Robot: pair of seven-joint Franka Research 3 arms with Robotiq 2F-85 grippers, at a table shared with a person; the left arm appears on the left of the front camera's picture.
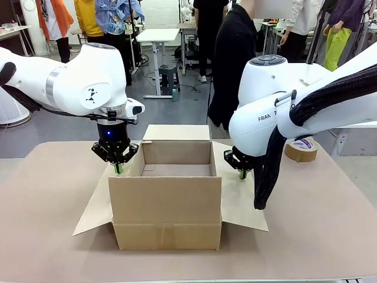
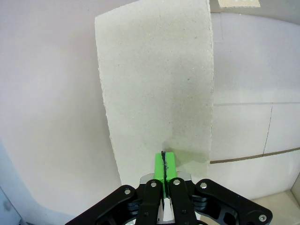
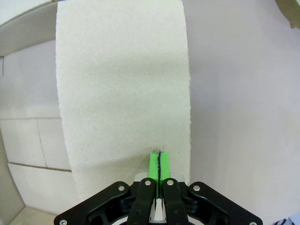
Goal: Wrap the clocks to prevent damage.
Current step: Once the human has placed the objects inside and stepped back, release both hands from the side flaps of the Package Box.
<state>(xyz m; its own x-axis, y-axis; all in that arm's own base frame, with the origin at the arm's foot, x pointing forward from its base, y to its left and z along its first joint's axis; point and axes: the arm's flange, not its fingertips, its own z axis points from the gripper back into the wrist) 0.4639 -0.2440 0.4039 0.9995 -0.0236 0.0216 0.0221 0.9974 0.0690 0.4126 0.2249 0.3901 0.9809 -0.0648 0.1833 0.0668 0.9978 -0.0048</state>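
Left claw pinched shut, pointing straight down at the left side flap of an open brown cardboard box in the middle of the desk, right claw likewise closed and vertical over the right side flap, both empty

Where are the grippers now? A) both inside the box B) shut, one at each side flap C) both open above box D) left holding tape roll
B: left gripper is shut at the left flap, right gripper shut at the right flap of the open cardboard box.
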